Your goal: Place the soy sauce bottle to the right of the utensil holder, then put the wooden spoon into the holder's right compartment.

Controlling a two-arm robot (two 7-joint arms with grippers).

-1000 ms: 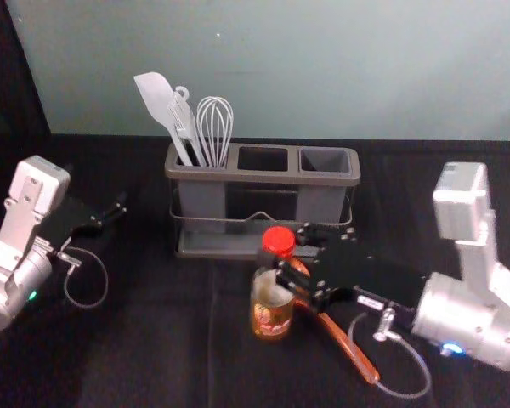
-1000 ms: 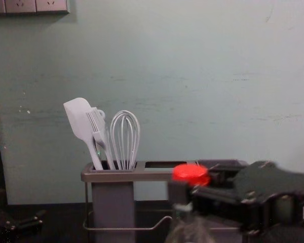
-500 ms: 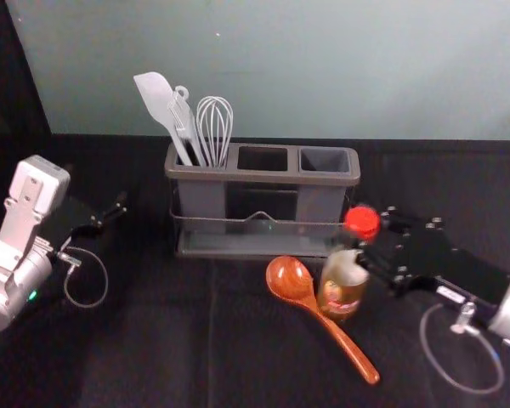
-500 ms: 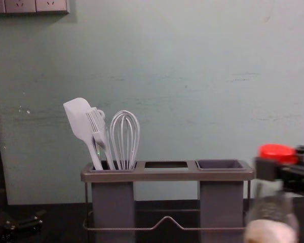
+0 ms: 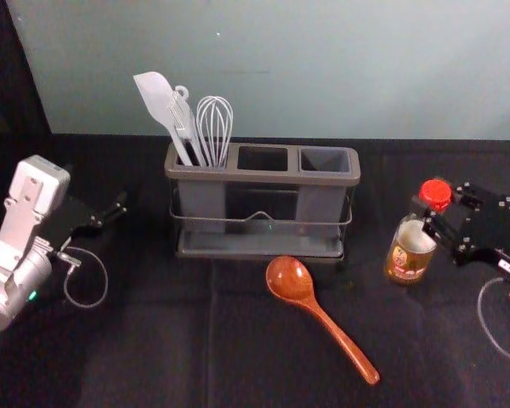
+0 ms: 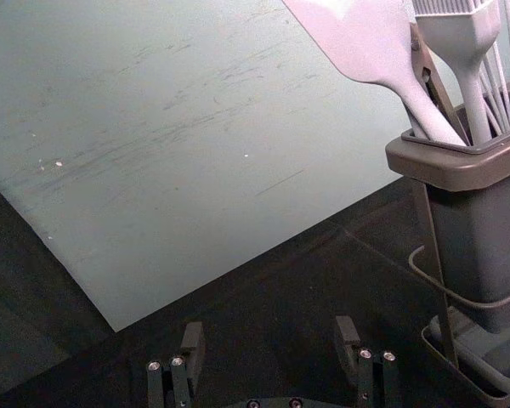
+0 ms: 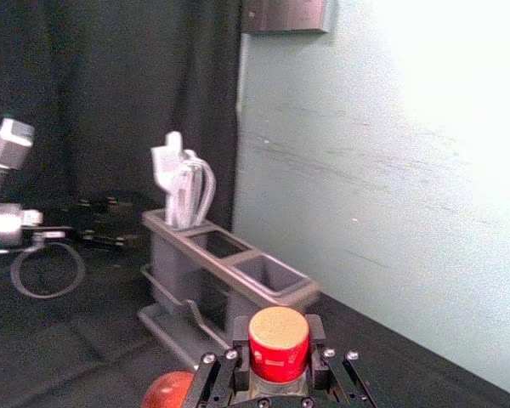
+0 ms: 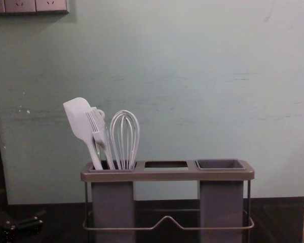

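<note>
- Red plastic fills the gap between the black fingers [image 7: 240, 336] in the right wrist view, where we look down on the cap [image 7: 279, 340]; from the head view we get the label and amber contents of the soy sauce bottle [image 5: 408, 251].
- At the right edge of the chest view, we catch a narrow strip of the bottle from the side.
- Our right gripper [image 5: 435, 208] is closed around the top of the bottle, one finger on each side, and the body hangs down below the grip, leaning a little. We cannot tell whether its base touches the table.
- The bottle is to the right of the utensil holder [image 5: 263, 177], apart from it.
- We see the wooden spoon [image 5: 289, 276] lying in front of the holder, its handle slanting towards us and to the right, well apart from that gripper.
- Over on the left side, our left gripper [image 5: 115, 211] is parked with its fingers spread and nothing between them.
- Half a second ago we had the bottle beside the spoon's handle, near the holder's front right corner; now it is farther right. The spoon and holder have not moved.
</note>
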